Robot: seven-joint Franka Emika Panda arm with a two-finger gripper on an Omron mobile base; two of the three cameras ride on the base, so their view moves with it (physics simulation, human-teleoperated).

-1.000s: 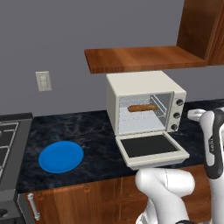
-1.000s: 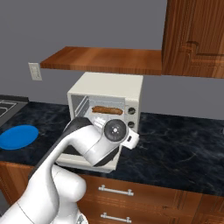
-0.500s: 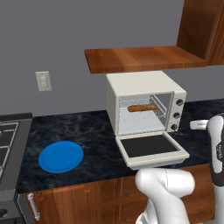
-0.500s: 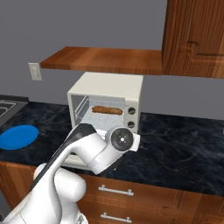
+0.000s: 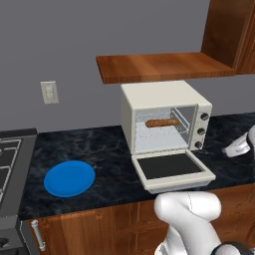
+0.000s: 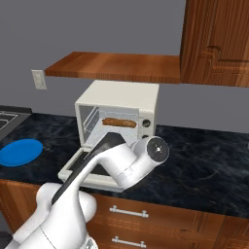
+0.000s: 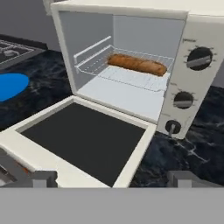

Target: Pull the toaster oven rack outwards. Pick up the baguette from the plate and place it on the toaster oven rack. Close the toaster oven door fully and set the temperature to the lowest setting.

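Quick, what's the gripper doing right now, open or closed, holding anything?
Gripper: open, holding nothing, above the lowered toaster oven door.

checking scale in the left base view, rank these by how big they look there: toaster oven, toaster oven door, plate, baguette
1. toaster oven, clearly the largest.
2. toaster oven door, folded down flat and open.
3. plate, bare; narrower than the door, though it lies about as near the camera.
4. baguette, smallest, on the toaster oven rack inside.

Dark marble counter (image 5: 99, 149), wooden shelf (image 5: 164, 65), wall switch (image 5: 49, 92), stovetop (image 5: 10, 164), wooden cabinets (image 6: 214, 44)
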